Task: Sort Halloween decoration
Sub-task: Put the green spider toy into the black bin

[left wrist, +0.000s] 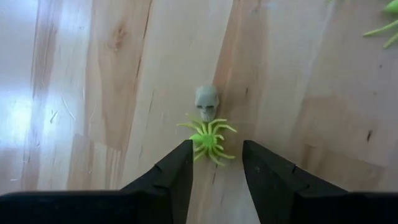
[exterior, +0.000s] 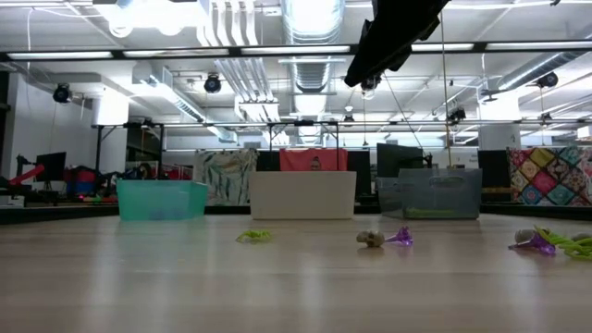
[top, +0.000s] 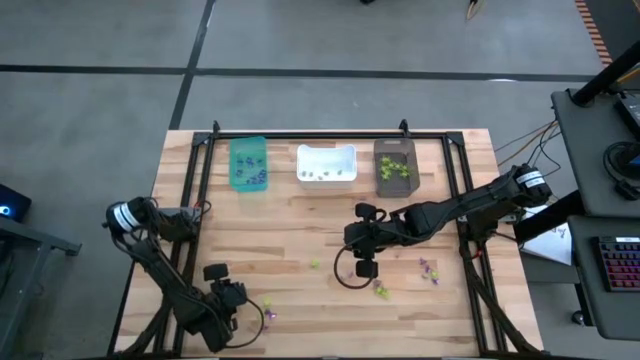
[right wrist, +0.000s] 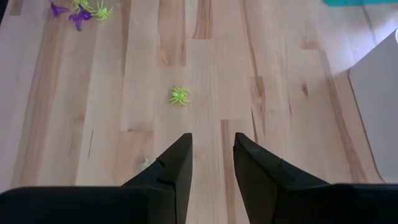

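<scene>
Hovering low at the table's [top: 300, 235] near-left corner, the left pincer [left wrist: 216, 163] stands released over a lime spider [left wrist: 208, 138] touching a pale skull [left wrist: 206, 102], a pair the overhead camera barely resolves. Along the far edge sit the teal bin [top: 248, 163], white bin [top: 327, 164] and dark bin [top: 395, 165], each holding trinkets. At mid-table the right pincer [right wrist: 211, 158] hangs raised and released, empty, a green spider [right wrist: 180, 95] ahead and purple trinkets [right wrist: 69, 14] beyond.

Bright overhead lights, glare, perhaps slight blur
</scene>
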`<state>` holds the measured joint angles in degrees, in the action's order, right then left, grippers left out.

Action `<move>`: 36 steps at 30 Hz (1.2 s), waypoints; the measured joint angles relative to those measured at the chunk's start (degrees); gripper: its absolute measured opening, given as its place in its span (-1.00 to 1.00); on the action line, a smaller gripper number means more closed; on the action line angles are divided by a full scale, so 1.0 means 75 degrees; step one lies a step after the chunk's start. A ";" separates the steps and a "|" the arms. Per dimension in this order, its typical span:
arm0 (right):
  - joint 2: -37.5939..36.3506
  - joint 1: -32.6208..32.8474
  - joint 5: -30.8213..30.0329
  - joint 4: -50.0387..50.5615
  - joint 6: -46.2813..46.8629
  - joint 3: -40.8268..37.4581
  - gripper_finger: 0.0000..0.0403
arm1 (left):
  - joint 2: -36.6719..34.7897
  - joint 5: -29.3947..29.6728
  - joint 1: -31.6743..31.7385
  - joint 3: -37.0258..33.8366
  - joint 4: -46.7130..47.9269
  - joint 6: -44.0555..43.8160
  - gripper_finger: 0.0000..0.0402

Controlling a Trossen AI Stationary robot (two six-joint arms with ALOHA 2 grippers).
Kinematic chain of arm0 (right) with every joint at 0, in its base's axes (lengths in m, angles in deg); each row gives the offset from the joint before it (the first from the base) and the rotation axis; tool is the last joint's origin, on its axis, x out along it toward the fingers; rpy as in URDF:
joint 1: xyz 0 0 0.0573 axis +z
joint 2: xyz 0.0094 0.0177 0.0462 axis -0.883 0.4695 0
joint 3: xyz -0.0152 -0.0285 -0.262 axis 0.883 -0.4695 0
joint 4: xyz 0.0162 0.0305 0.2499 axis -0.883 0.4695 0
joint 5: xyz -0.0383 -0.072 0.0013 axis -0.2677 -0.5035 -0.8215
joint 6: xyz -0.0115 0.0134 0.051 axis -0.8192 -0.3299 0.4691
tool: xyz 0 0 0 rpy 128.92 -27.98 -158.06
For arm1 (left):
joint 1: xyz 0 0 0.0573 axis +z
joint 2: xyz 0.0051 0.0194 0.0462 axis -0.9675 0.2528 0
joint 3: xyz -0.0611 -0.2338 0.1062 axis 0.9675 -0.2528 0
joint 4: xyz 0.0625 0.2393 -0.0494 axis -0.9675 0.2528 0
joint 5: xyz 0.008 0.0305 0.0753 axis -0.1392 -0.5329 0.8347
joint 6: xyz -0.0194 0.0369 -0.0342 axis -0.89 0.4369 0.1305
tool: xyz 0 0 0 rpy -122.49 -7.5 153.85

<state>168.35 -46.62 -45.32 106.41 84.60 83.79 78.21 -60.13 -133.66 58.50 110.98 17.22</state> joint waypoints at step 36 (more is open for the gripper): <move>0.0003 0.0000 0.0015 -0.1812 0.0103 -0.1305 -0.50 | -0.1079 0.0794 0.0006 0.0761 0.1115 -0.0387 -1.00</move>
<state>168.37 -46.62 -45.21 92.82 85.38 74.01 70.11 -54.18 -133.62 64.20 119.34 14.32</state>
